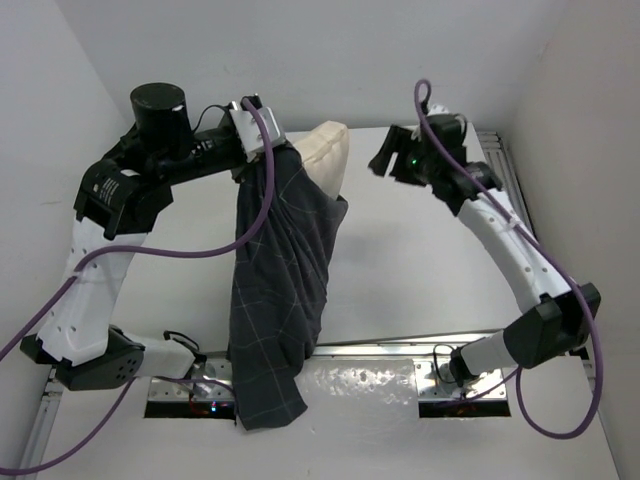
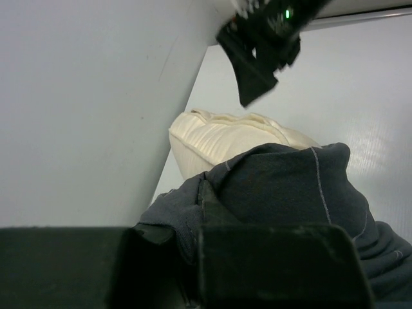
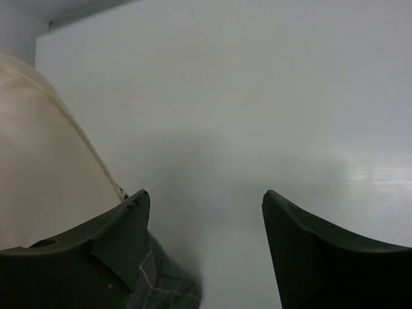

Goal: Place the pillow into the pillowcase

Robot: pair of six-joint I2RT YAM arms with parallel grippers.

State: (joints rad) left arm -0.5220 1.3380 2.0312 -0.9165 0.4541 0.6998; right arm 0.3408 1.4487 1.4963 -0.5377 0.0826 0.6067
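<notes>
Pillowcase (image 1: 275, 300) hangs, long axis 12-to-6. Pillow (image 1: 325, 155) pokes out its top toward 1 o'clock. Left gripper (image 1: 265, 148) pinches pillowcase's top. Right gripper (image 3: 203, 201) spread, empty, at pillow's 3 o'clock.

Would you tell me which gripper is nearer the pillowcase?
Left. The left gripper is shut on the top edge of the pillowcase; the right gripper is open, off to its right, beyond the pillow.

Raised left pincer (image 1: 262, 142) clamped tight, right pincer (image 3: 206, 201) parted, empty
</notes>
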